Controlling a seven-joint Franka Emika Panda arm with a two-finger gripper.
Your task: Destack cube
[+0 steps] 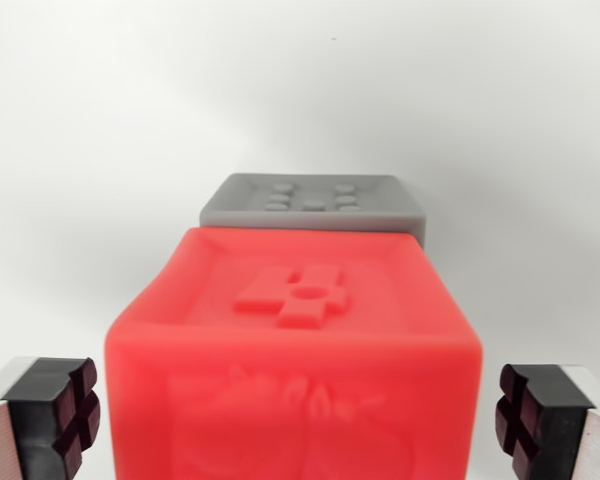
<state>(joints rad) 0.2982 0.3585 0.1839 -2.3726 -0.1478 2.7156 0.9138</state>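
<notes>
Red cube (300, 340) between spread fingers (55, 415), clear gaps

A red cube (295, 350) with a raised cross, a grey cube (313, 203) with oval bumps.

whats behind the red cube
A grey block shows just beyond the red cube, with raised bumps on its top. Only its top and a sliver of one side show; the red cube covers the rest, so whether they touch is unclear.
</notes>
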